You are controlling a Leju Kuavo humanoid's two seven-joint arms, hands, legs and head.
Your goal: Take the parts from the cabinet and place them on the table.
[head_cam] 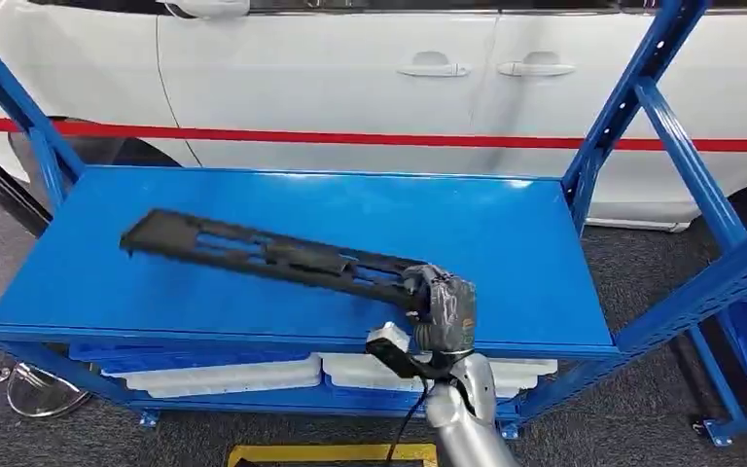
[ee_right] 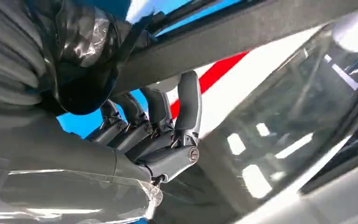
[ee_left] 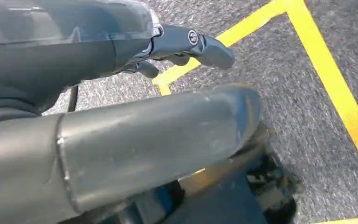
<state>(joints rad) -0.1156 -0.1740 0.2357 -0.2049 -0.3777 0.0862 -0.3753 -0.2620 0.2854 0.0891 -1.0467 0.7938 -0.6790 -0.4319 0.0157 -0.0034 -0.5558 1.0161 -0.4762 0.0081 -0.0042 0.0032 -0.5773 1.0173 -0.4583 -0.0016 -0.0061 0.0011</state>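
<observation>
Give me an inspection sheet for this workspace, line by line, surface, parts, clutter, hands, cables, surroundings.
Surface: blue shelf top, bare around the part.
Job's things: long black part, far end tilted up above the shelf.
Clutter: white trays on the lower shelf.
Hands: right hand grips the part's near end; left hand hangs over the floor, holding nothing.
Cables: black cable at the right wrist.
Surroundings: white car behind; yellow floor tape.

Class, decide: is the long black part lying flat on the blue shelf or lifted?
Lifted at one end: the right hand grips the long black part there. Whether its far end touches the blue shelf cannot be told.
</observation>
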